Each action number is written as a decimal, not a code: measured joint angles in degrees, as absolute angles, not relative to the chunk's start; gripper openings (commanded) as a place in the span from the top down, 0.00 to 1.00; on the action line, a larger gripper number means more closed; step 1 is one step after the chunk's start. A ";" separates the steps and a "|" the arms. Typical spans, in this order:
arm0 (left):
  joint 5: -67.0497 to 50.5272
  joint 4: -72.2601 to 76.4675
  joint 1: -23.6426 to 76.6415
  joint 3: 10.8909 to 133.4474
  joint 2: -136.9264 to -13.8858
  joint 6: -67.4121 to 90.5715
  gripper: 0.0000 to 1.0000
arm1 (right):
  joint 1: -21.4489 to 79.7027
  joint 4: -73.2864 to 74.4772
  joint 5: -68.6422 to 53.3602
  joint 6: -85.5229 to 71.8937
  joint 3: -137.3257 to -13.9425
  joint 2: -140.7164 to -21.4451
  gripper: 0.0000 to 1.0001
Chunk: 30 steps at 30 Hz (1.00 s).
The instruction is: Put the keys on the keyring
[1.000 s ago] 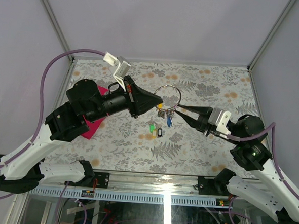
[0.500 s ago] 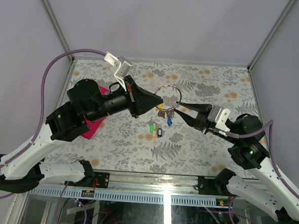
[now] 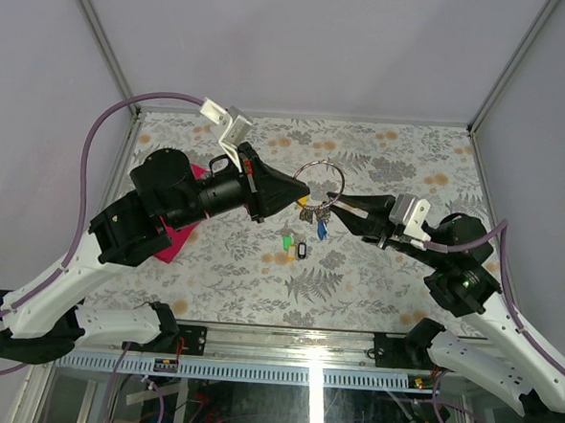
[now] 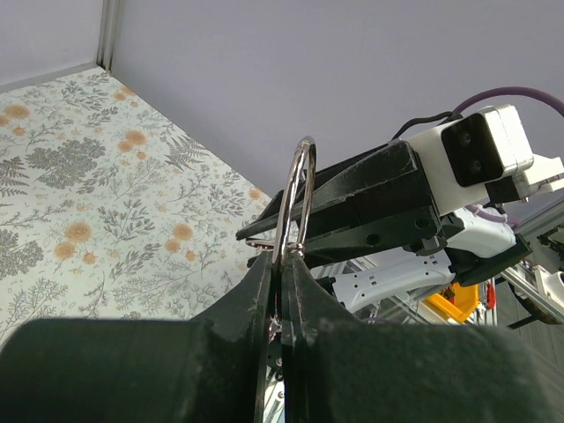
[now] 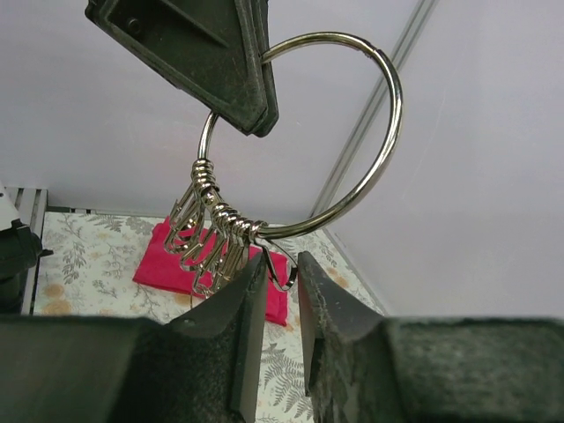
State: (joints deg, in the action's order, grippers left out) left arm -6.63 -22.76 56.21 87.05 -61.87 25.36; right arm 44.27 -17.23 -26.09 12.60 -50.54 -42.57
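My left gripper (image 3: 303,190) is shut on the big silver keyring (image 3: 319,179) and holds it upright above the table; the left wrist view shows the ring (image 4: 296,194) pinched between my jaws (image 4: 282,261). Several silver clips (image 5: 208,236) hang on the ring, some with tagged keys (image 3: 314,219), one blue. My right gripper (image 3: 339,203) is at the ring's lower right. In the right wrist view its jaws (image 5: 282,266) stand a narrow gap apart, with one clip's hook (image 5: 284,275) between them. A green-tagged key (image 3: 286,241) and a black-tagged key (image 3: 302,251) lie on the table below.
A red cloth (image 3: 174,236) lies under my left arm and shows in the right wrist view (image 5: 176,261). The flowered table (image 3: 401,161) is walled by grey panels on three sides, with metal posts at the back corners.
My right gripper has barely moved and is still at the ring's lower right side. My left gripper and the ring have hardly moved.
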 measured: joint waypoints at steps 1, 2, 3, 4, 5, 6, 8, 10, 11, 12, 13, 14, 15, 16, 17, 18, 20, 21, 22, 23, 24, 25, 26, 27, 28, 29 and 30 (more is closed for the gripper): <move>-6.63 -22.76 56.21 87.05 -61.87 25.36 1.00 | 44.27 -17.50 -26.02 12.40 -50.39 -42.50 0.79; -6.63 -22.76 56.21 87.05 -61.89 25.36 1.00 | 44.27 -17.58 -25.93 12.36 -50.28 -42.41 0.82; -6.63 -22.76 56.21 87.05 -61.89 25.36 1.00 | 44.27 -17.63 -25.87 12.34 -50.17 -42.33 0.86; -6.61 -22.76 56.21 87.05 -61.89 25.36 1.00 | 44.27 -17.67 -25.54 12.38 -50.06 -42.19 0.89; -6.61 -22.76 56.21 87.05 -61.89 25.36 1.00 | 44.27 -17.65 -25.21 12.47 -49.98 -42.02 0.92; -6.61 -22.76 56.21 87.05 -61.89 25.36 1.00 | 44.27 -17.58 -24.88 12.62 -49.95 -41.85 0.95; -6.57 -22.76 56.21 87.05 -61.87 25.36 1.00 | 44.27 -17.37 -24.34 13.23 -49.95 -41.36 1.00; -6.44 -22.79 56.21 87.05 -61.87 25.36 1.00 | 44.27 -16.78 -23.64 14.11 -49.95 -40.80 1.00; -6.37 -22.81 56.21 87.02 -61.87 25.36 1.00 | 44.31 -16.34 -23.33 14.72 -49.95 -40.47 1.00; -6.28 -22.83 56.23 86.98 -61.87 25.36 1.00 | 44.38 -15.77 -23.11 15.27 -49.95 -40.18 1.00; -6.24 -22.87 56.27 86.89 -61.87 25.36 1.00 | 44.51 -15.07 -22.94 15.92 -50.00 -39.90 1.00; -6.22 -22.92 56.29 86.72 -61.87 25.36 1.00 | 44.60 -14.09 -22.83 16.53 -50.22 -39.68 1.00; -6.13 -23.03 56.29 86.50 -61.87 25.36 1.00 | 44.60 -12.97 -22.50 17.02 -50.57 -39.59 1.00; -5.91 -23.18 56.29 86.21 -61.87 25.32 1.00 | 44.64 -11.00 -22.04 17.50 -51.37 -39.59 1.00; -5.78 -23.31 56.29 86.08 -61.87 25.30 1.00 | 44.64 -8.16 -21.56 17.93 -52.75 -39.75 1.00; -5.56 -23.46 56.29 85.93 -61.87 25.19 1.00 | 44.64 -5.41 -21.17 18.20 -54.28 -39.97 1.00; -5.15 -23.66 56.31 85.49 -61.87 24.99 1.00 | 44.66 0.73 -20.40 18.24 -57.84 -40.75 1.00; -4.93 -23.66 56.36 85.17 -61.87 24.91 0.99 | 44.69 4.25 -19.92 18.04 -60.01 -41.30 1.00; -4.69 -23.55 56.51 84.66 -61.87 24.80 0.99 | 44.71 7.79 -19.29 17.54 -62.15 -41.91 1.00; -4.51 -23.51 56.58 84.18 -61.87 24.73 0.97 | 44.73 10.50 -18.83 17.04 -63.70 -42.39 1.00; -4.38 -23.35 56.60 83.53 -61.87 24.67 0.94 | 44.75 14.20 -18.28 16.23 -65.60 -43.07 1.00; -4.19 -23.16 56.64 82.74 -61.87 24.60 0.92 | 44.77 17.78 -17.54 15.31 -67.40 -43.79 1.00; -3.99 -23.07 56.64 81.87 -61.89 24.58 0.90 | 44.82 21.47 -16.95 14.24 -69.14 -44.64 1.00; -3.84 -22.94 56.64 80.97 -61.98 24.56 0.89 | 44.88 25.26 -16.38 13.13 -70.87 -45.56 1.00; -3.66 -22.79 56.64 80.14 -62.06 24.51 0.86 | 44.91 28.73 -15.81 12.03 -72.53 -46.59 1.00; -3.44 -22.61 56.64 79.24 -62.15 24.47 0.84 | 44.91 32.25 -15.35 11.00 -74.13 -47.62 1.00; -3.07 -22.37 56.64 78.22 -62.26 24.38 0.80 | 44.91 34.89 -15.00 10.20 -75.33 -48.42 1.00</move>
State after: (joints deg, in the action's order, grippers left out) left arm -3.07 -22.37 56.64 78.22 -62.26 24.38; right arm 44.91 34.89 -15.00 10.20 -75.33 -48.42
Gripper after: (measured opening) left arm 0.126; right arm 0.022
